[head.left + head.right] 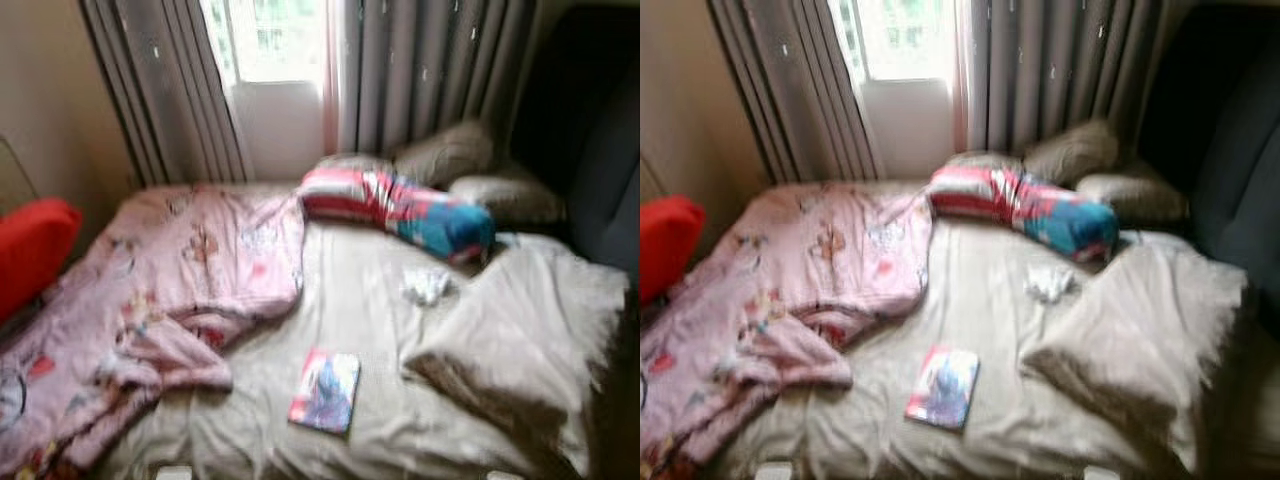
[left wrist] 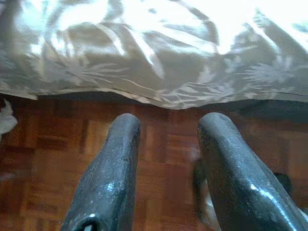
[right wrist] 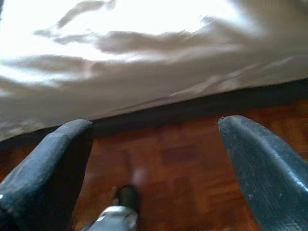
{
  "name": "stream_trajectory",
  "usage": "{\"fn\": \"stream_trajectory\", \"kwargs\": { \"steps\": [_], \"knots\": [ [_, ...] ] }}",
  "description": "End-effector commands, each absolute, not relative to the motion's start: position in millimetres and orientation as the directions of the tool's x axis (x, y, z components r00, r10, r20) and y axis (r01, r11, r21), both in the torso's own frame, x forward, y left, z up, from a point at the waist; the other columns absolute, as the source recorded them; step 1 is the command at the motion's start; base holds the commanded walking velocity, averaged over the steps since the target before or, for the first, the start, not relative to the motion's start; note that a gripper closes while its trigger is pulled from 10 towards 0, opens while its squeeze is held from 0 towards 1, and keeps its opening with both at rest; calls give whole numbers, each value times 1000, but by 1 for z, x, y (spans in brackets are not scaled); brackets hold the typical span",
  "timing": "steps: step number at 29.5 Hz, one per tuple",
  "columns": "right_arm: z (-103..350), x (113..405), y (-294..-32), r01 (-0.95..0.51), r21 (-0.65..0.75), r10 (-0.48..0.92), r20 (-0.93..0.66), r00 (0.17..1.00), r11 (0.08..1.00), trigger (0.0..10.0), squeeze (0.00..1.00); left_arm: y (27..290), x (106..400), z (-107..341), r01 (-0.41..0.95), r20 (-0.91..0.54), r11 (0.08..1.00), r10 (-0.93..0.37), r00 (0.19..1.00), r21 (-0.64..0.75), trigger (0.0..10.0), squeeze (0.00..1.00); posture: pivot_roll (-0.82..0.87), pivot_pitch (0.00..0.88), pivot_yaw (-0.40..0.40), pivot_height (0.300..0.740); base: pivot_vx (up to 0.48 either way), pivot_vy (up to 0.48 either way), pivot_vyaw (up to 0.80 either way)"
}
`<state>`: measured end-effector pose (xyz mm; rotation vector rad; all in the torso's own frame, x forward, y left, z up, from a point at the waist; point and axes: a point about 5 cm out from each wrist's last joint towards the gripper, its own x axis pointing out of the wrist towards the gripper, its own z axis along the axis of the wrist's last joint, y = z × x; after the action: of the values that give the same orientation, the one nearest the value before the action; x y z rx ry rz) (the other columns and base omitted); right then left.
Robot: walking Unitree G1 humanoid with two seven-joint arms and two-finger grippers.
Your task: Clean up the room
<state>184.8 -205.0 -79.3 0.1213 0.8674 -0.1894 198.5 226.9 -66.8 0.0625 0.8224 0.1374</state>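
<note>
An unmade bed with a beige sheet lies before me. A pink patterned blanket is heaped over its left half. A colourful book rests near the front edge. A crumpled white tissue lies mid-bed. A striped red, white and blue bolster sits at the head. A beige pillow lies on the right. My left gripper hangs open over the wooden floor by the sheet's hanging edge. My right gripper also hangs open over the floor beside the bed.
Two beige pillows lean at the head under grey curtains and a bright window. A red cushion or seat stands at the left. A dark piece of furniture stands at the right.
</note>
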Motion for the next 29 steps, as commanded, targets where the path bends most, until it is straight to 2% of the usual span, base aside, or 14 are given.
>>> {"fn": "stream_trajectory", "kwargs": {
  "steps": [1,13,29],
  "knots": [
    [-78,191,-195,203,54,-93,-756,648,978,10000,0,235,194,-68,-100,-740,986,166,652,133,10000,0,28,15,-3,740,0,-319,0],
    [-76,195,-195,204,59,-92,-748,658,977,10000,0,237,198,-65,-101,-733,986,167,660,134,10000,0,26,20,-1,740,0,-317,0],
    [-72,201,-196,183,50,-89,-729,678,982,10000,0,239,209,-57,-160,-679,985,164,716,69,10000,0,24,19,-5,740,0,0,0]
  ]
}}
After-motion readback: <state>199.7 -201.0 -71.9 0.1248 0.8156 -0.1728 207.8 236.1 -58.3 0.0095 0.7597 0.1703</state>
